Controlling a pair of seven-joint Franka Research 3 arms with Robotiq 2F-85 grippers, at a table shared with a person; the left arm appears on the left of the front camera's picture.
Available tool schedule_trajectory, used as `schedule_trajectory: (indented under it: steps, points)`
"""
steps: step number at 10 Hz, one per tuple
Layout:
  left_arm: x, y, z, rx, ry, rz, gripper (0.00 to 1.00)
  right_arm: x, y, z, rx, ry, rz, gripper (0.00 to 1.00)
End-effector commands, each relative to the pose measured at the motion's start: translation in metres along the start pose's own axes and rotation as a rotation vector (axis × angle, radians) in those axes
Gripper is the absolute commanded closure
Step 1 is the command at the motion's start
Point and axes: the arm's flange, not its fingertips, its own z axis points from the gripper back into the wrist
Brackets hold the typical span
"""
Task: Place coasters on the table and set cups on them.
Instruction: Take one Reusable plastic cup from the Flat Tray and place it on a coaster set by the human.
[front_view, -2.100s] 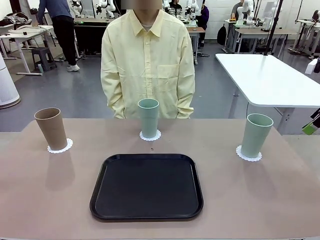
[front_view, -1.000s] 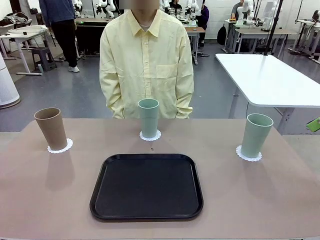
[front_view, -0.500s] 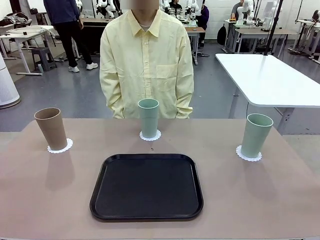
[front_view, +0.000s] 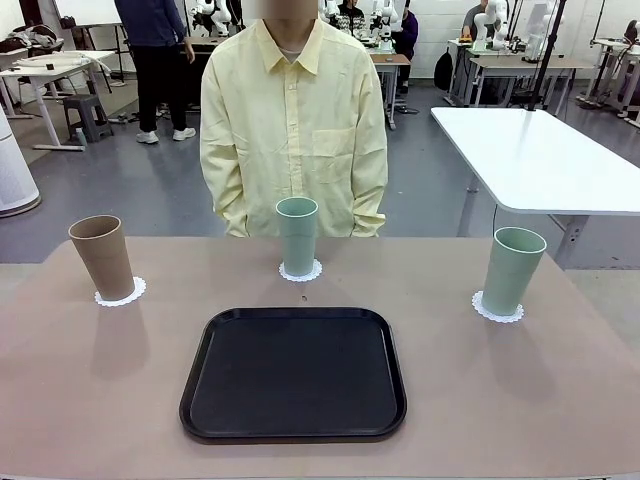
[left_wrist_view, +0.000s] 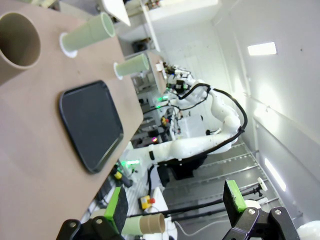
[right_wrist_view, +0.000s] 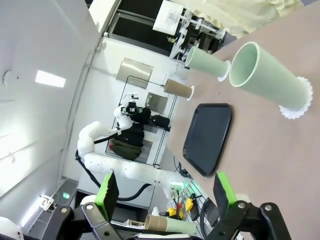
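On the beige table (front_view: 90, 400) three cups stand upright, each on a lacy white coaster. The brown cup (front_view: 101, 257) is at the far left on its coaster (front_view: 122, 294). One pale green cup (front_view: 297, 235) stands at the far middle on a coaster (front_view: 300, 271), the other (front_view: 513, 270) at the right on a coaster (front_view: 497, 309). My left gripper (left_wrist_view: 176, 205) is open and holds nothing, off the table's left end near the brown cup (left_wrist_view: 17, 42). My right gripper (right_wrist_view: 166, 192) is open and holds nothing, off the right end, back from the green cup (right_wrist_view: 267, 75).
A black tray (front_view: 293, 372) with nothing on it lies in the near middle of the table. A person in a pale yellow shirt (front_view: 293, 130) stands at the far edge behind the middle cup, hands out of sight. A white-topped table (front_view: 540, 155) stands at the back right.
The green tip of my right gripper has slid out of the front view at the right edge. The cups, coasters and tray have not moved.
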Motion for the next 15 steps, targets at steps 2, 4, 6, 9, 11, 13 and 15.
schedule_trajectory:
  steps: [2,4,6,9,11,13,15]
  points:
    - [-0.001,-0.0022,-0.0002,-0.003,-0.004,-0.006,0.0,0.0103,0.0063,0.0113,-0.082,0.06,0.007,0.0]
    - [-0.001,-0.0022,-0.0002,-0.003,-0.004,-0.006,0.0,0.0065,0.0059,0.0085,-0.045,0.017,0.012,0.0]
    - [-0.001,-0.0022,-0.0002,-0.003,-0.004,-0.006,0.0,0.0065,0.0059,0.0085,-0.045,0.017,0.012,0.0]
    - [-0.001,-0.0022,-0.0002,-0.003,-0.004,-0.006,0.0,0.0065,0.0059,0.0085,-0.045,0.017,0.012,0.0]
    - [-0.001,-0.0022,-0.0002,-0.003,-0.004,-0.006,0.0,0.0065,0.0059,0.0085,-0.045,0.017,0.012,0.0]
    - [-0.001,-0.0022,-0.0002,-0.003,-0.004,-0.006,0.0,0.0065,0.0059,0.0085,-0.045,0.017,0.012,0.0]
    - [-0.001,-0.0022,-0.0002,-0.003,-0.004,-0.006,0.0,0.0065,0.0059,0.0085,-0.045,0.017,0.012,0.0]
